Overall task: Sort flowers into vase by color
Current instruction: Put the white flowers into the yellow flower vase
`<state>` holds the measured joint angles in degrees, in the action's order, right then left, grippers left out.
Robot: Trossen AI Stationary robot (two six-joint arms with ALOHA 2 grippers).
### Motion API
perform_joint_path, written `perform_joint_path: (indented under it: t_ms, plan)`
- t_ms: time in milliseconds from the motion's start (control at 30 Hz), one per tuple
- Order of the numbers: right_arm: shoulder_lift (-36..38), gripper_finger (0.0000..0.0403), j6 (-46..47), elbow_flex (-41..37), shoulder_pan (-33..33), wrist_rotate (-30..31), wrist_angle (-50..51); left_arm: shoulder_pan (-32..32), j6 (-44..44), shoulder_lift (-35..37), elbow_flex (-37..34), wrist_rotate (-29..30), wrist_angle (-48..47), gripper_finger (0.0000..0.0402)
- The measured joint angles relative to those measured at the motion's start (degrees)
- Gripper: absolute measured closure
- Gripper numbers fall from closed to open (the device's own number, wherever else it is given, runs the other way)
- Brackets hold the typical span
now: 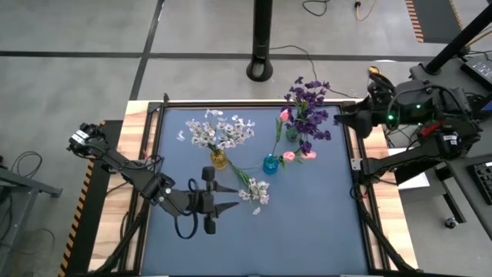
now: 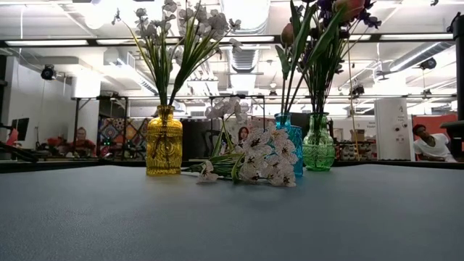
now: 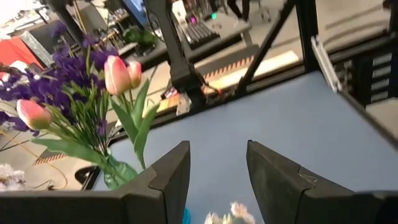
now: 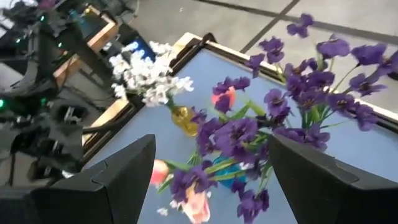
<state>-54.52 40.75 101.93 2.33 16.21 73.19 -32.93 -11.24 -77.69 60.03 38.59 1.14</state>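
A loose white blossom spray (image 1: pixel 255 191) lies flat on the blue mat, its green stem running back toward the yellow vase (image 1: pixel 219 159); it also shows in the low view (image 2: pixel 264 158). The yellow vase holds white sprays (image 1: pixel 221 132). A blue vase (image 1: pixel 270 164) holds pink tulips (image 1: pixel 285 115). A green vase (image 1: pixel 292 133) holds dark purple sprays (image 1: pixel 309 108). My left gripper (image 1: pixel 235 197) is partly open, level above the mat, its fingertips just short of the loose spray's blossoms (image 3: pixel 233 214). My right gripper (image 4: pixel 211 143) is open at the table's far right edge, beside the purple sprays (image 4: pixel 249 134).
The three vases stand close together in the middle and far part of the mat. A raised dark frame (image 1: pixel 254 101) rims the mat, with wooden borders (image 1: pixel 138 123) outside it. People sit in the room beyond the table (image 2: pixel 435 145). A stand's post (image 1: pixel 263 46) rises behind the far edge.
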Motion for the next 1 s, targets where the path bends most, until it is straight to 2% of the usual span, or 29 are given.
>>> perform_joint_path:
  t_ms: [100,333,433,533,633,833,1000]
  plan:
    - [0.1,0.01,0.2,0.2,-0.1,-3.3,2.1,-0.2,2.4,0.0,0.0,-0.1,1.9,0.026]
    - [0.1,0.0107,3.4,0.2,-0.3,-8.8,16.9,-0.4,6.8,-2.4,0.0,-0.1,4.0,0.026]
    - [1.3,0.0109,4.4,-1.8,-0.3,-13.9,16.7,-0.4,8.3,-4.9,0.1,-0.2,5.4,0.026]
    - [2.1,0.0111,4.6,-3.1,-0.3,-16.5,16.7,-0.6,10.2,-7.9,0.8,-0.2,4.0,0.026]
    - [4.3,0.011,4.4,-5.4,-0.3,-18.0,16.7,-1.0,13.2,-10.6,3.7,-0.2,-2.1,0.026]
    - [9.0,0.0114,3.0,-12.3,-0.3,-18.2,16.6,-1.4,23.7,-16.8,14.9,-0.3,-23.3,0.026]
    - [11.6,0.0117,2.7,-19.6,-0.3,-18.3,12.5,-1.3,24.8,-23.5,23.0,-0.3,-32.3,0.026]
